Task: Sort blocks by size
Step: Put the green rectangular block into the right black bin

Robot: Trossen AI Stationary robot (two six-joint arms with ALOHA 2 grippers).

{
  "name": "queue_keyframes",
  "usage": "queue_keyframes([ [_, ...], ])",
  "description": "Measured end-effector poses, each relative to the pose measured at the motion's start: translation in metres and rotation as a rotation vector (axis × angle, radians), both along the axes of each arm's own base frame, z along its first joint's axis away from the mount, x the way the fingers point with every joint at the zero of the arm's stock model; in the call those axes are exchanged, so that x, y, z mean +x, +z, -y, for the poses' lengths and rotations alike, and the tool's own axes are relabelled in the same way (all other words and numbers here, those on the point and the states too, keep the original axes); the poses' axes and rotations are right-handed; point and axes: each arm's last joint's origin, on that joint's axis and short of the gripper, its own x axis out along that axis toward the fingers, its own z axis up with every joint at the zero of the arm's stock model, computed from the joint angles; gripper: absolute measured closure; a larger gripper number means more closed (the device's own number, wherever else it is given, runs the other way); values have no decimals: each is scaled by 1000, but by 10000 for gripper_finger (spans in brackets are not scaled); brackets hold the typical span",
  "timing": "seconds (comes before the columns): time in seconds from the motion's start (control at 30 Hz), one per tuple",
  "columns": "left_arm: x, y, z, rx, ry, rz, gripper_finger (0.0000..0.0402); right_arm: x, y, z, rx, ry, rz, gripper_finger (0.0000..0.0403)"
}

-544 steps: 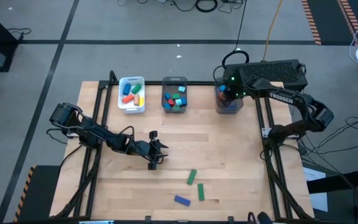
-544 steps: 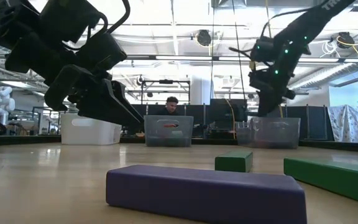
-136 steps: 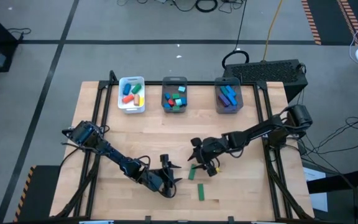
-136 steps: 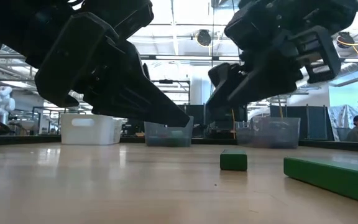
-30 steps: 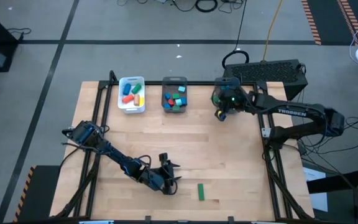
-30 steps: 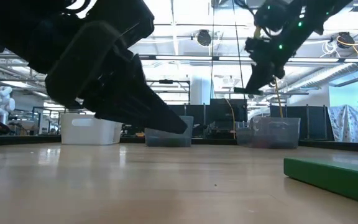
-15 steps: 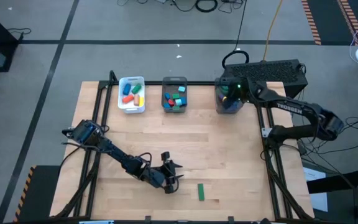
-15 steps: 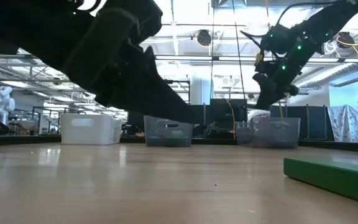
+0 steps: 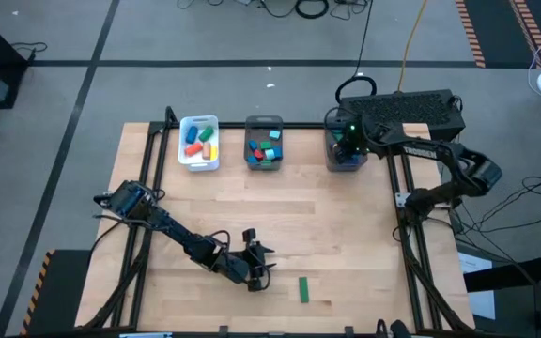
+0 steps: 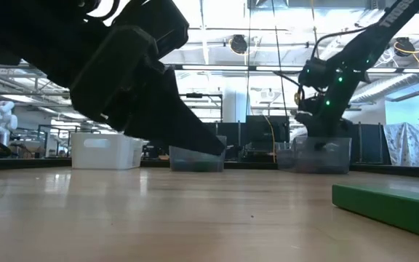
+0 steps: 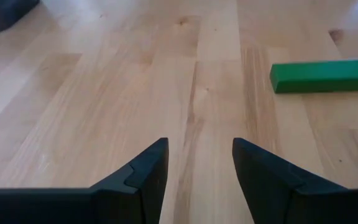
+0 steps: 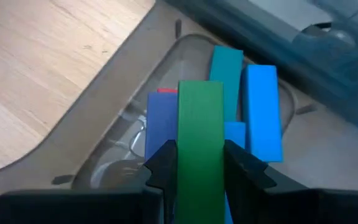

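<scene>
The wooden counter (image 9: pixel 280 211) carried a white tray (image 9: pixel 199 143) and two grey bins (image 9: pixel 264 143) of sorted blocks along its far edge. The right hand (image 12: pixel 199 163) hung over the rightmost bin (image 12: pixel 104 149), clamped on a long green bar (image 12: pixel 200 134). The left hand (image 11: pixel 196 163) stood open and empty, low over the near counter, near another green bar (image 11: pixel 323 76) lying flat.

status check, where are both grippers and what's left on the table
Right gripper shut on long green block, over right grey bin. Left gripper open, low over table, empty. Last green bar beside it. Nothing in the way.
</scene>
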Motion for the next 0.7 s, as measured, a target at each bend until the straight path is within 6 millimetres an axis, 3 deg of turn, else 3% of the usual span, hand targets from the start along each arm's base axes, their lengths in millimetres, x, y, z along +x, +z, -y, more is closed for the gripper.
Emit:
queue_keyframes([
  [0.2, -1, -2, -1, 9, 0, -17, 221, 2, -11, 7, 39, 5, 19, 312],
  [0.5, 0, -2, -2, 10, 5, -19, 221, 5, -12, 10, 20, -2, 42, 241],
  [0.7, 0, -2, -3, 10, 7, -19, 221, 5, -12, 10, 9, 25, 27, 222],
])
